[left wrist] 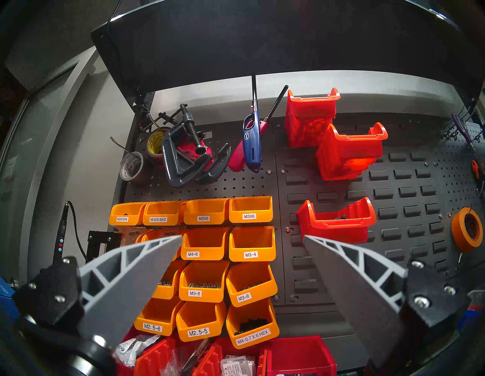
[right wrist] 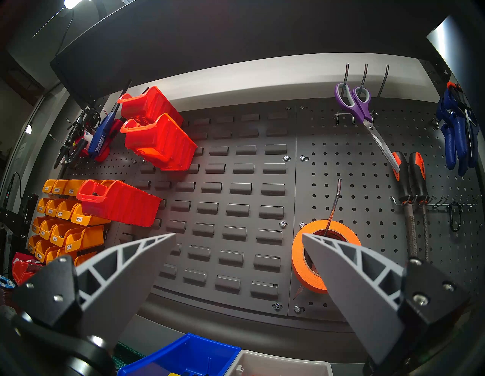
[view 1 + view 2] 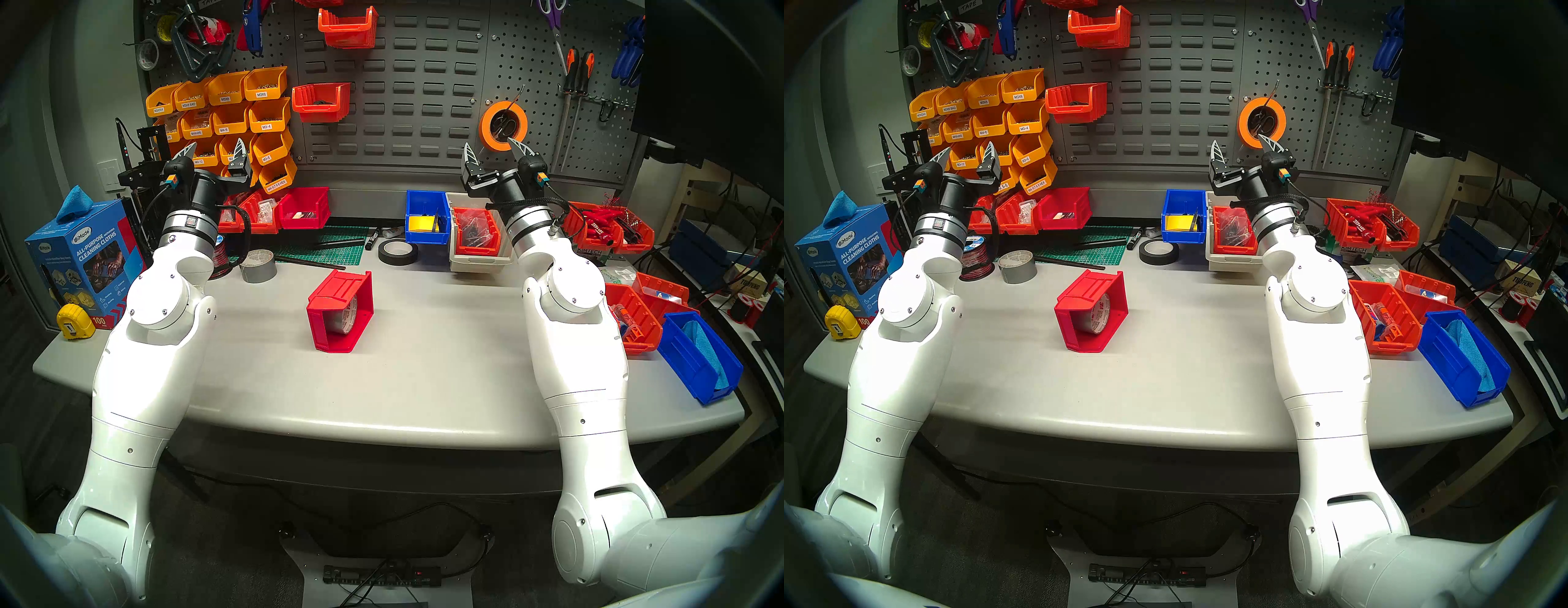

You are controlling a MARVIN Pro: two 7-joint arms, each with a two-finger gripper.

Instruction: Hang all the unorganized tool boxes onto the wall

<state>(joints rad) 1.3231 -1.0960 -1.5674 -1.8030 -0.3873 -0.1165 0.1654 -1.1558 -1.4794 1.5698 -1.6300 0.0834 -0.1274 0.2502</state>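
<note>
Currently, the bright red tool box point(image 3: 340, 311) lies tipped on its side near the middle of the table point(image 3: 424, 382), open top facing the front edge, a roll of tape inside it. Its long axis runs roughly from the front-left toward the back-right. The left gripper point(image 3: 214, 149) and right gripper point(image 3: 495, 149) hover above the back edge, both released with jaws spread wide and empty, pointing up at the wall point(image 3: 403, 85). The box sits below and in front of both, somewhat nearer the left arm. Three orange-red boxes point(image 3: 321, 101) already hang on the louvred panel.
</note>
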